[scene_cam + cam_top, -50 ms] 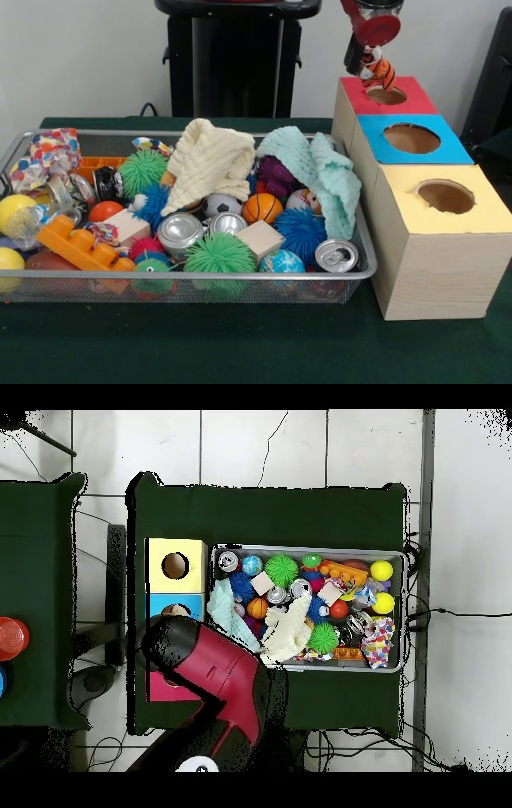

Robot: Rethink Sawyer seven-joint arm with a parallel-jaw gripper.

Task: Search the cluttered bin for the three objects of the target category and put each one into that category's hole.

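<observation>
Green table (240,352), toy (376,70) over red hole (386,95)

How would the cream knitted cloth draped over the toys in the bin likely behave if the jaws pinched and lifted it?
The cream cloth would probably be floppy: it sags in folds over the toys beneath. It looks light, so lifting should be easy, though hanging corners might drag the green spiky ball beside it. It seems unlikely to roll or slip.

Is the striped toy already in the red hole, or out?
Out: striped toy hangs from the tool just above the red hole.
</observation>
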